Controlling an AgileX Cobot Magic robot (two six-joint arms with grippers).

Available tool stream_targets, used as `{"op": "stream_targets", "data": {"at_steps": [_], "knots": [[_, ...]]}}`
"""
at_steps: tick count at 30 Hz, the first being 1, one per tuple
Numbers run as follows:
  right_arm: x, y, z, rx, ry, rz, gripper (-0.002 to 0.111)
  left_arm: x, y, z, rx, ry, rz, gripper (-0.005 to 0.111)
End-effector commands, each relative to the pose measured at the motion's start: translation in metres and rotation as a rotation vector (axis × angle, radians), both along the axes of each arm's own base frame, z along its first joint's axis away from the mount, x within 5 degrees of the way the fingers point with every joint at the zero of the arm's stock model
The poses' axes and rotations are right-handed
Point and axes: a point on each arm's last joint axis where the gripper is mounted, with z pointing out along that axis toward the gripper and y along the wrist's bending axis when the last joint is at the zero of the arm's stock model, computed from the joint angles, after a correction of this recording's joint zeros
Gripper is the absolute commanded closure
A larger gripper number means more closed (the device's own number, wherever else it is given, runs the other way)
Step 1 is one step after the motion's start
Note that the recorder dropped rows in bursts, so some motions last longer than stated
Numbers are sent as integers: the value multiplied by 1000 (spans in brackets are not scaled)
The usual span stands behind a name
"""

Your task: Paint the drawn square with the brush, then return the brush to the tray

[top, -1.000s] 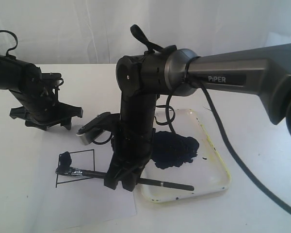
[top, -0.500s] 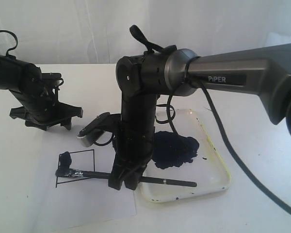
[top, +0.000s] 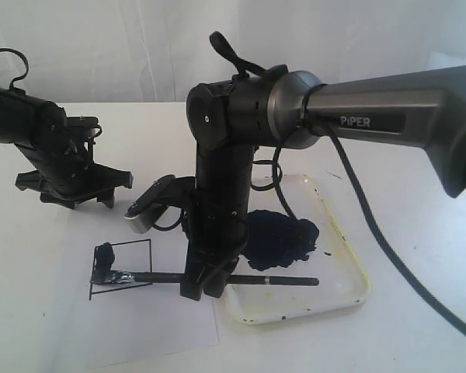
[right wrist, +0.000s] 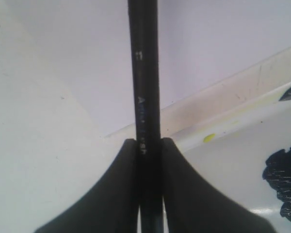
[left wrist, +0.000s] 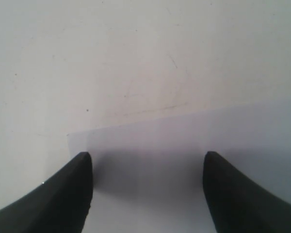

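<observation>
Your right gripper (top: 204, 289) holds the brush (top: 217, 278) firmly; sweep its bristles across the drawn square (top: 122, 268), pressing lightly.

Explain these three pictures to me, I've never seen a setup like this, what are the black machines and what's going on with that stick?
The black machines are two robot arms on a white table. One picture comes from a camera off the arms and shows the whole scene. The other two come from cameras on each arm's wrist, looking down past its end effector.

The right end effector is shut on the brush, a long thin paintbrush. Up close, its two fingers pinch the dark handle. The bristle end lies over the drawn square, a thin black outline on white paper with a blue-black daub inside. The handle end reaches over the tray, which holds a big blue-black paint blob.

The left end effector is open and holds nothing; its camera shows the paper's corner.
</observation>
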Motion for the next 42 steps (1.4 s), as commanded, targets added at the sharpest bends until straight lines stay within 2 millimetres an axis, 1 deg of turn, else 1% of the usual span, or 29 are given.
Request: {"op": "stream_targets", "data": {"at_steps": [1,16,27,42], "knots": [[-2,0,5,11,-9,56,108,-6,2,-9,28,70,3,38],[2,-5,4,-35,-55,111,108,-6,2,-9,30,69,2,38],[1,-4,4,-17,-52,162,108,-6,2,-9,30,69,2,38],[0,-2,4,2,-33,133,108,-6,2,-9,30,69,2,38]]}}
